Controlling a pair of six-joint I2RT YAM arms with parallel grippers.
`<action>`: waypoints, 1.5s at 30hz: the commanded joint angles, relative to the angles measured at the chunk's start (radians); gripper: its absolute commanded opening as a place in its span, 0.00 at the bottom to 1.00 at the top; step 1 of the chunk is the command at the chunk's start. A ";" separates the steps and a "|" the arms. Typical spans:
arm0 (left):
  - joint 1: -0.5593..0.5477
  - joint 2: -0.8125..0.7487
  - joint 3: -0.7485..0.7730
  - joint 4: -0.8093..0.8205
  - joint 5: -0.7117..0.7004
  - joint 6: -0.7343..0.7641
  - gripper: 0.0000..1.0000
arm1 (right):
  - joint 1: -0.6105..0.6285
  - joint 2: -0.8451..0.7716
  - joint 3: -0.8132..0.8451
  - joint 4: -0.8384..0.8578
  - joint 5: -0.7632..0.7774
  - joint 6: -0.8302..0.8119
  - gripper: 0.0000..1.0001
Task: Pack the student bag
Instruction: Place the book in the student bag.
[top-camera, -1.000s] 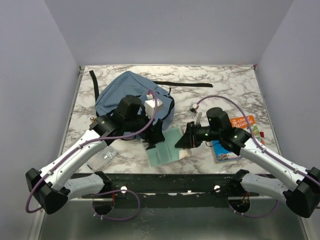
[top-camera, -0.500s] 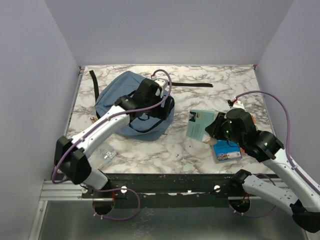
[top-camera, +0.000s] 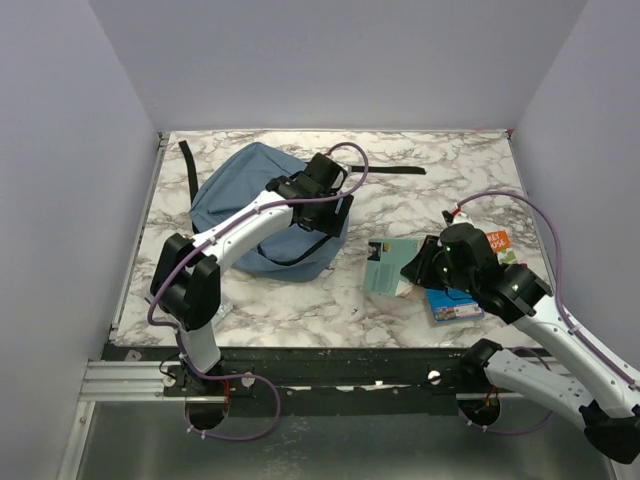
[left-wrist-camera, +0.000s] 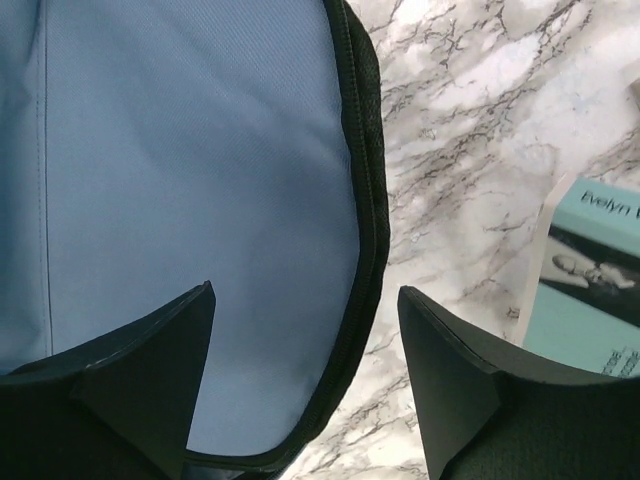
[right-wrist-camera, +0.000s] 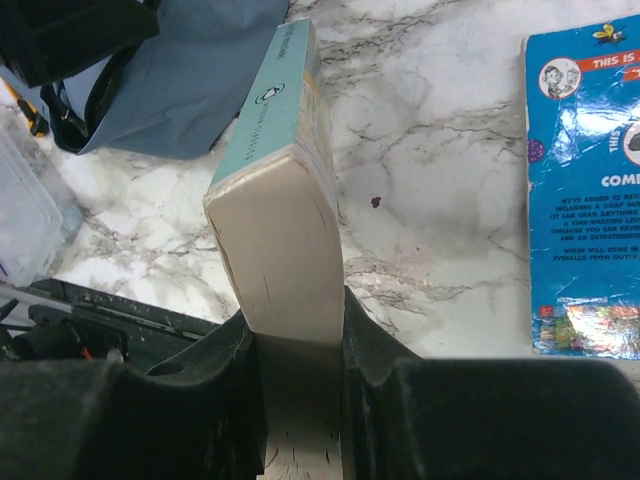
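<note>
Right wrist shows right fingers clamped on a thick teal paperback book; left fingers gape empty over the dusty-blue fabric backpack, whose seemingly shut mouth could block it.

Here's the student bag, lying flat on the marbled surface, over in the far-left part. It's dusty-blue fabric, soft and a little slumped, with a rounded far end. Up close the panel looks smooth, and a black zip trim curves down its right edge and sweeps round the near corner. One black strap trails off at the far-left side. Another stretches flat to the right across the marble. Zip open or closed? Can't tell from here.
</note>
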 joint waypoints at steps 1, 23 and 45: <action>-0.001 0.056 0.056 -0.054 -0.043 0.023 0.74 | 0.001 -0.017 -0.002 0.113 -0.040 0.026 0.00; -0.002 -0.181 -0.046 0.021 -0.255 0.076 0.00 | 0.001 0.035 0.015 0.197 -0.167 0.118 0.00; -0.002 -0.374 -0.107 0.136 -0.059 0.102 0.00 | -0.074 0.405 -0.196 1.105 -0.333 0.718 0.00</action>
